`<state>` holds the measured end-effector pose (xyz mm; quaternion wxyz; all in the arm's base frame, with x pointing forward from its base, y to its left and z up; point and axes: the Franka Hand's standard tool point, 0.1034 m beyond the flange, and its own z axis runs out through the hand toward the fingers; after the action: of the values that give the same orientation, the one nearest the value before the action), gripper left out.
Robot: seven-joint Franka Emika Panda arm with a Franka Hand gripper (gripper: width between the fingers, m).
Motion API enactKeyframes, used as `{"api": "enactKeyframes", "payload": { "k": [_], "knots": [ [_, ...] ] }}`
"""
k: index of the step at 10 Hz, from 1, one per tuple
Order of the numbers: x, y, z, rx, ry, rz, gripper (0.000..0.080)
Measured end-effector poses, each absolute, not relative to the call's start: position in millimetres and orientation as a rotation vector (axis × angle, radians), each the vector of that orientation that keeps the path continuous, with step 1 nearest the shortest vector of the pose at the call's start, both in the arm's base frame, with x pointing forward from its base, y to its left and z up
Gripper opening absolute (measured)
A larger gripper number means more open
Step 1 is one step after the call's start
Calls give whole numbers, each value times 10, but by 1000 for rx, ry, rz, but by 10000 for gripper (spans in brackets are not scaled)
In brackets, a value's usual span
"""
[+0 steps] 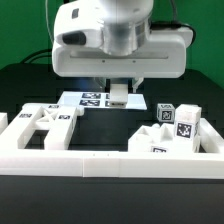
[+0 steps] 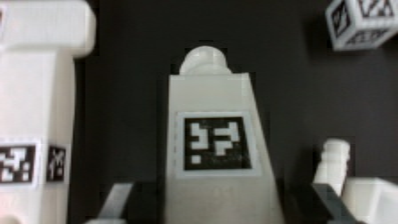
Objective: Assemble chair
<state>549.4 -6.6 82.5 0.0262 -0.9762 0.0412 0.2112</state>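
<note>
The exterior camera sits low in front of the arm (image 1: 118, 40), looks over the rail (image 1: 100, 160) and faces the arm head-on at middling range, taking in the black surface (image 1: 110, 125). The wrist camera rides on the arm and looks steeply down between the jaws, very close to the tagged part (image 2: 217, 140). Both views share that part (image 1: 118, 97), under the arm, and the surface around it.

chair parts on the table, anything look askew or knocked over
The group of parts at the exterior view's right looks orderly, with a tagged post standing upright, unlike the flat slab at its left. No damage or spill shows.
</note>
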Motion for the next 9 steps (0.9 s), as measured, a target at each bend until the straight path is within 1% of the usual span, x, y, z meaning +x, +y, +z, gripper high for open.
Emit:
{"api": "enactKeyframes", "payload": {
  "k": [1,2,3,5,6,9],
  "knots": [
    [5509,-48,829,-3031,156,586,285],
    [5579,-24,894,-3040,176,500,285],
    [5624,-9,993,-3044,190,458,285],
    [5776,-43,1196,-3071,193,225,285],
    [5820,-54,1185,-3088,196,74,286],
    [5872,-64,1151,-3104,200,-222,285]
  ]
}}
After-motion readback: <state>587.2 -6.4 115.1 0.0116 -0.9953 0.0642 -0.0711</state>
